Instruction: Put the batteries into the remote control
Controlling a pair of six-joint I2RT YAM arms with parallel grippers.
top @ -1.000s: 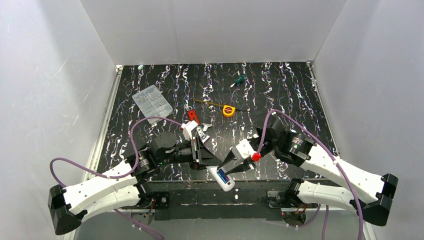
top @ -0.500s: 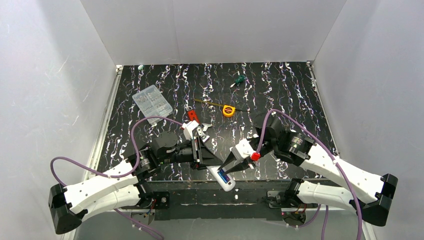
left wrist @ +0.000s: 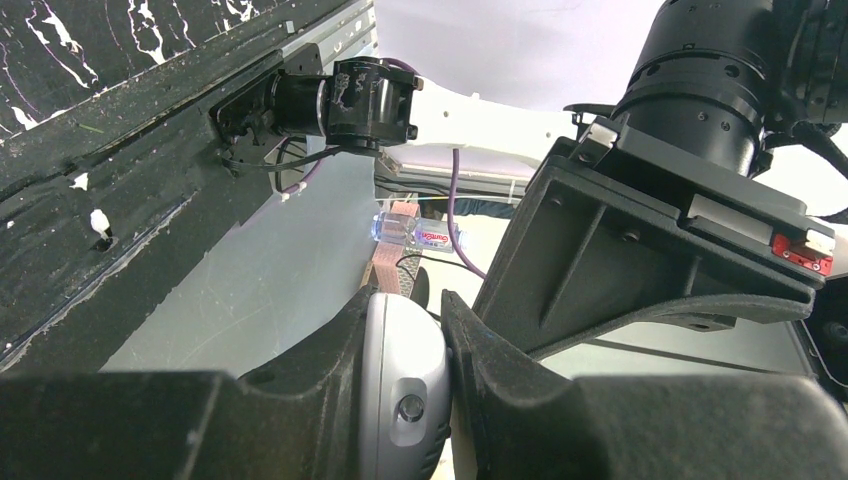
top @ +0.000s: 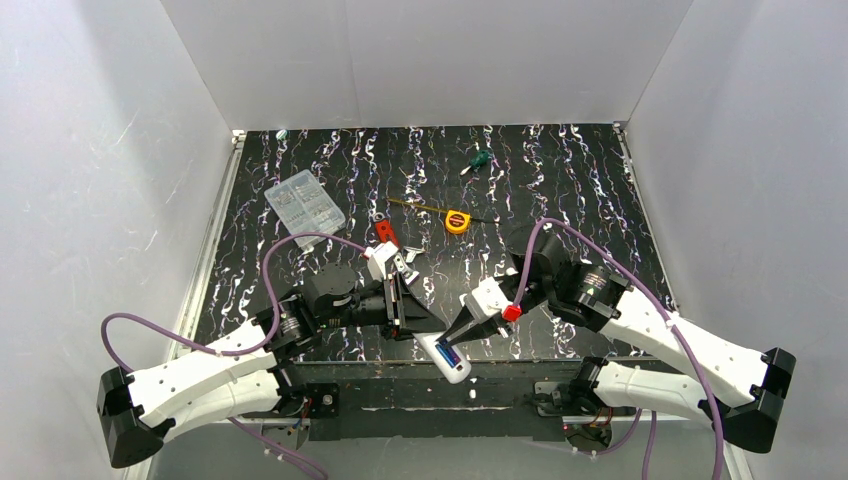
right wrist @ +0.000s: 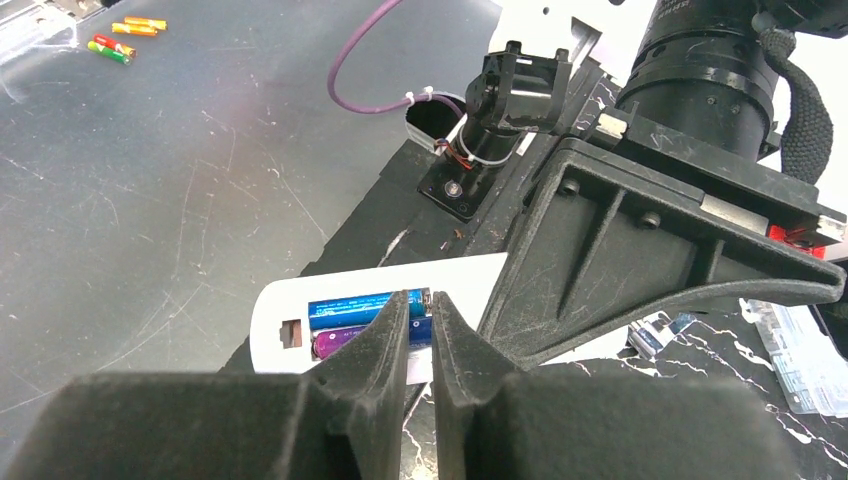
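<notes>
- Top external: the small white oblong plastic remote control [top: 455,370] sat at the near edge of the black, white-veined surface [top: 560,180], between the two arms.
- The left hand [top: 432,332] reached it from the left. The right hand [top: 452,347] came down on it from the right, its tips at the slim blue batteries [top: 446,354] in the remote's open back.
- Farther back and well apart lay a clear plastic parts box [top: 305,203], a yellow tape measure [top: 457,221] and a green-handled screwdriver [top: 480,160]. A red-handled tool [top: 385,232] lay just beside a cluster of silvery metal bits [top: 405,262].
- Left wrist: the left hand [left wrist: 405,312] was clamped on the remote control [left wrist: 400,400], one black finger pressed to each long side. The right arm's black wrist body [left wrist: 640,260] loomed close on the right.
- Right wrist: the remote control [right wrist: 285,300] lay back-up with its compartment uncovered. Two batteries [right wrist: 350,305] sat side by side inside it, one blue and one more violet.
- The right hand [right wrist: 421,305] had its black fingers [right wrist: 380,350] drawn nearly together, with only a thin slit between them and the tips at the batteries' right end. Whether they pinched anything could not be told.
</notes>
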